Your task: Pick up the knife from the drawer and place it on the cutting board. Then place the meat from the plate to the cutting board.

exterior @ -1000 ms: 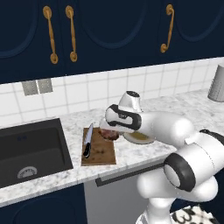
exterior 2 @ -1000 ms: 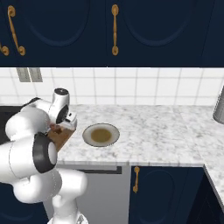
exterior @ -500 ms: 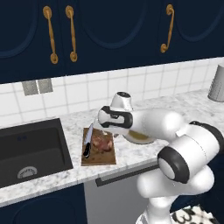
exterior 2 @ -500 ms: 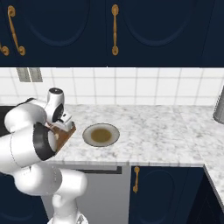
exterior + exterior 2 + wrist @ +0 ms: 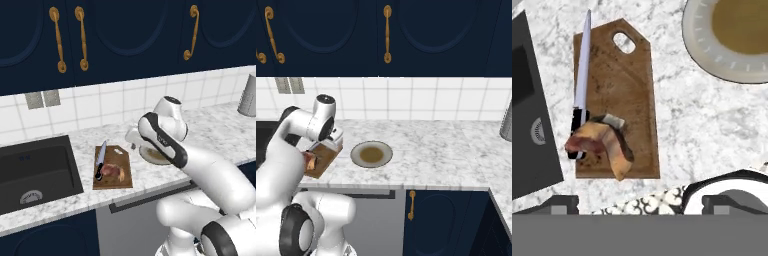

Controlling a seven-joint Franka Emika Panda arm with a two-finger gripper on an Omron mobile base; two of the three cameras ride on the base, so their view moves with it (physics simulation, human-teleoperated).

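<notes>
White-grey marble counter point(image 5: 712, 125) seen below spread, empty gripper point(image 5: 639, 202), meat point(image 5: 602, 142) laid on cutting board point(image 5: 627, 85) just ahead, knife point(image 5: 582, 75) alongside, plate point(image 5: 702, 45) beyond, black sink point(image 5: 35, 172) flanking.

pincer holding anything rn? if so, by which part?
Nothing held. The meat lies on the cutting board beside the knife; the pincer is open above it.

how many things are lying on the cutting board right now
2. The knife lies along one long edge of the cutting board; the meat sits at the end away from the hole, overlapping the knife's handle.
</notes>
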